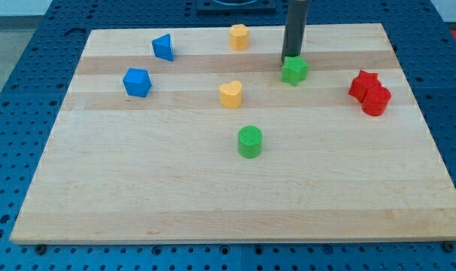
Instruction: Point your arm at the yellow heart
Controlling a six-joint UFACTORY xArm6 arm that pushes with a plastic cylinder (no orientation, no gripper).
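The yellow heart [230, 95] lies near the middle of the wooden board [213, 188]. My tip [291, 57] is at the view's top right of it, touching the top edge of the green star [294, 71]. The heart is well to the left of and below the tip, apart from it. A second yellow block [239, 36], shape unclear, sits near the board's top edge.
A green cylinder [250, 141] stands below the heart. A blue triangular block [163, 47] and a blue cube-like block [137, 82] are at the upper left. A red star [363, 82] and a red cylinder [376, 100] touch each other at the right.
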